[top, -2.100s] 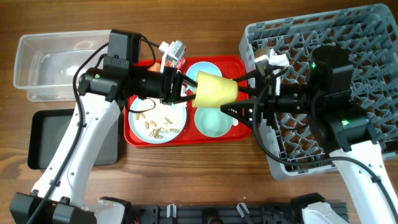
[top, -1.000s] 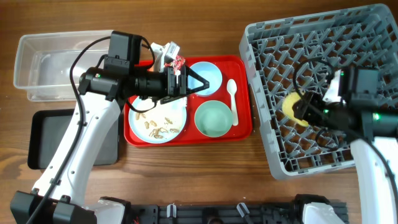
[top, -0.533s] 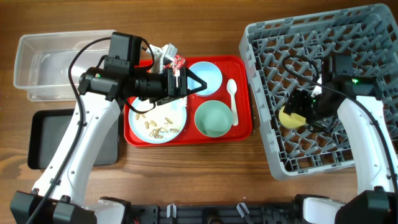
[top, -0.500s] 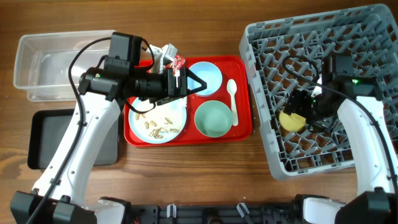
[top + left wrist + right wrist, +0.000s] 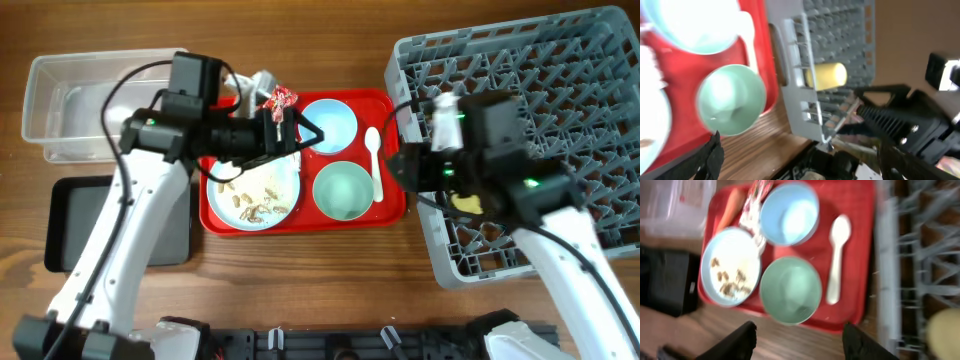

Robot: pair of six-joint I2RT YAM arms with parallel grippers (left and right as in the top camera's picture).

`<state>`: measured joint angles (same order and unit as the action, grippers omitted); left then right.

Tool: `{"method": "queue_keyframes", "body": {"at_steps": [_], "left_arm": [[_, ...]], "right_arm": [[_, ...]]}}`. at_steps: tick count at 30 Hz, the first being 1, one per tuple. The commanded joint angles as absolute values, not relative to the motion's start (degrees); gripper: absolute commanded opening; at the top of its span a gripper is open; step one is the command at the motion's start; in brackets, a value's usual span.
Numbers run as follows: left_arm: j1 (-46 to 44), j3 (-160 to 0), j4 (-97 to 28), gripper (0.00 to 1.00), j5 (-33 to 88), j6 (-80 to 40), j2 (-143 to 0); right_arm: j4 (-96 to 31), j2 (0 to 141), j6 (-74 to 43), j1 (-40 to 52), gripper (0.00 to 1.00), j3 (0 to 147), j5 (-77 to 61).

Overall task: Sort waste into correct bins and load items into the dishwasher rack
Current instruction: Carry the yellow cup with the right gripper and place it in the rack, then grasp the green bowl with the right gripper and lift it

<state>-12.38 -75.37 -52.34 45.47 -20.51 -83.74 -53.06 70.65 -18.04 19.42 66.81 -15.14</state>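
The yellow-green cup (image 5: 466,203) lies on its side in the grey dishwasher rack (image 5: 590,60), partly under my right arm. My right gripper (image 5: 398,172) hangs open and empty over the rack's left edge; in the right wrist view its fingers (image 5: 735,342) stand wide apart in front of the pale green bowl (image 5: 791,291). My left gripper (image 5: 305,135) is open above the red tray (image 5: 390,215), beside the light blue bowl (image 5: 328,118). The white spoon (image 5: 373,160), the plate (image 5: 262,190) with seed scraps, the carrot (image 5: 731,207), the wrapper (image 5: 278,98) and the tissue (image 5: 258,80) are on or at the tray.
A clear tub (image 5: 90,100) stands at the back left, with a black tray (image 5: 80,230) in front of it. My left arm stretches across the tray's left half. Bare wooden table runs along the front.
My right gripper has let go of the cup, which now lies in the rack, and has swung left to the rack's left edge. The left arm has come lower and its gripper has opened.
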Motion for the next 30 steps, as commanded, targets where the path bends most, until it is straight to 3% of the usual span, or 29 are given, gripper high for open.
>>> {"method": "queue_keyframes", "body": {"at_steps": [1,6,11,18,23,30], "left_arm": [[-10.48,-80.51,-56.86,1.0,26.39,-23.31,-76.12],[-10.46,-81.52,-63.59,1.0,0.49,-29.15,-68.2],[-10.48,-81.49,-67.96,1.0,-12.45,-29.17,-63.29],[-10.48,-81.49,-67.96,1.0,-13.54,-29.21,-62.35],[-10.48,-81.49,-67.11,1.0,-13.54,-29.19,-63.2],[-10.48,-81.49,-67.13,1.0,-13.54,-29.19,-63.33]], "right_arm": [[-53.15,78.17,-19.7,23.57,0.57,67.0,-13.72],[-51.59,88.47,-23.53,24.95,0.58,67.0,-12.34],[-47.94,98.26,-25.52,24.95,0.58,67.0,-9.65],[-45.43,105.43,-25.19,24.95,0.44,67.0,-10.48],[-44.12,106.19,-24.62,24.95,0.04,67.07,-9.58],[-45.74,99.29,-24.38,24.88,0.04,67.31,-7.53]]}}
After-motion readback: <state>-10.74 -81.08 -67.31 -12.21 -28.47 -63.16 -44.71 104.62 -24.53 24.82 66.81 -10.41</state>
